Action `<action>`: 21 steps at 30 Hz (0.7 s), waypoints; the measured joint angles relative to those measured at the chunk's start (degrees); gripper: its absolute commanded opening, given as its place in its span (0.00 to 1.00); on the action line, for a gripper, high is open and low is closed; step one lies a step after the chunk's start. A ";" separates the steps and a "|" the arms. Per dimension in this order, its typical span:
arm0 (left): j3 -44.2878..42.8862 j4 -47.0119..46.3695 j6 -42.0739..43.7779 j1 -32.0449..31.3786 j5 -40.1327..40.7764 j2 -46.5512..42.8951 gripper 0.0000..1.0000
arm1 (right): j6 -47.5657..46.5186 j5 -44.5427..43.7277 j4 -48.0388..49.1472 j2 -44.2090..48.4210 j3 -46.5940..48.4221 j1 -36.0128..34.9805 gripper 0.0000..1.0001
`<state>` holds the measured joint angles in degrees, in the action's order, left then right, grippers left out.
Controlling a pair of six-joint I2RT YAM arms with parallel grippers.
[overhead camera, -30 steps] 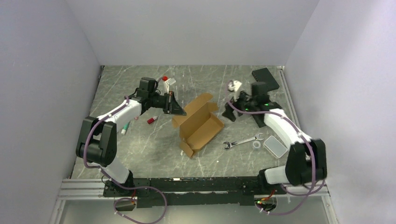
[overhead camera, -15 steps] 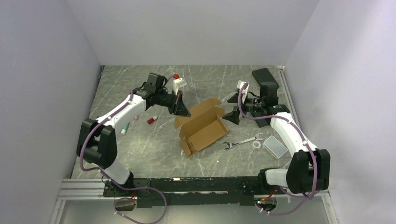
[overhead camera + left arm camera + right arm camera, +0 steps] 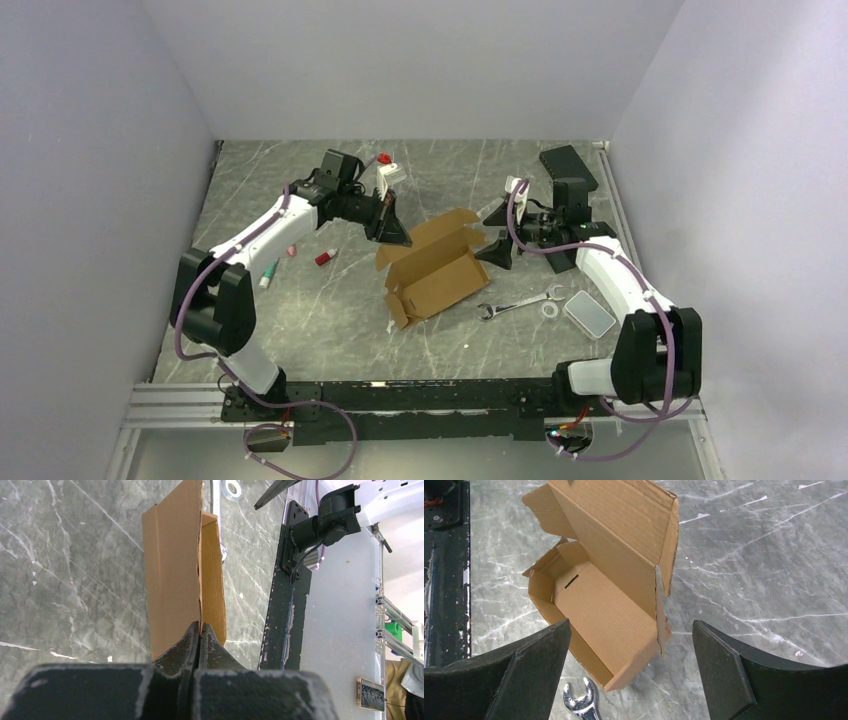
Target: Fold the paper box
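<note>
Right wrist view: brown paper box (image 3: pixel 609 615) half-formed, lid flap raised open.

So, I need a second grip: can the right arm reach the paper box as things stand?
Probably yes: the right gripper stands open facing the paper box, nothing between them; the left gripper only pinches its lid.

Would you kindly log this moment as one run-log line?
left tool: shut on paper box lid | right tool: open, facing box, apart | lid: upright, not closed
</note>
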<state>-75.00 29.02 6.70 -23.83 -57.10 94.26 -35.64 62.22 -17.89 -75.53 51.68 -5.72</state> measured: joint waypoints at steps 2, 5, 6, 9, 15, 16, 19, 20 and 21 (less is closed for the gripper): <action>0.44 -0.37 -0.04 -0.02 0.00 0.00 0.00 | 0.26 0.02 0.39 -0.42 -0.04 0.00 0.89; 0.92 -0.46 -0.04 -0.02 0.02 0.09 0.00 | 0.85 -0.02 1.55 -1.20 -0.04 -0.15 0.83; 1.03 -0.48 -0.02 -0.04 0.02 0.09 0.00 | 0.94 -0.09 1.84 -1.64 -0.04 -0.37 0.81; 1.70 -1.16 -0.17 -0.04 -0.02 0.09 0.00 | 0.63 -0.20 1.86 -3.30 -0.04 -1.07 0.76; 2.69 -2.10 -0.42 -0.39 -0.04 0.09 0.00 | -0.50 -1.18 1.77 -5.18 -0.04 -3.28 0.69; 2.78 -2.25 -0.50 -0.50 -0.07 0.09 0.00 | -0.74 -1.31 1.77 -5.25 -0.04 -3.48 0.68; 3.19 -2.84 -0.61 -1.03 -0.22 0.09 0.00 | -1.01 -1.70 1.86 -5.27 -0.04 -3.48 0.64; 3.32 -3.02 -0.74 -1.20 -0.22 0.09 0.00 | -1.07 -1.73 1.95 -5.27 -0.04 -3.48 0.61; 3.41 -3.04 -0.81 -1.49 -0.24 0.09 0.00 | -1.11 -1.75 1.99 -5.27 -0.04 -3.48 0.58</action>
<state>-71.59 25.98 5.89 -25.32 -57.34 94.35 -36.75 60.47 -15.90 -80.79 51.64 -9.19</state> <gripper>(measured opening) 0.014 0.651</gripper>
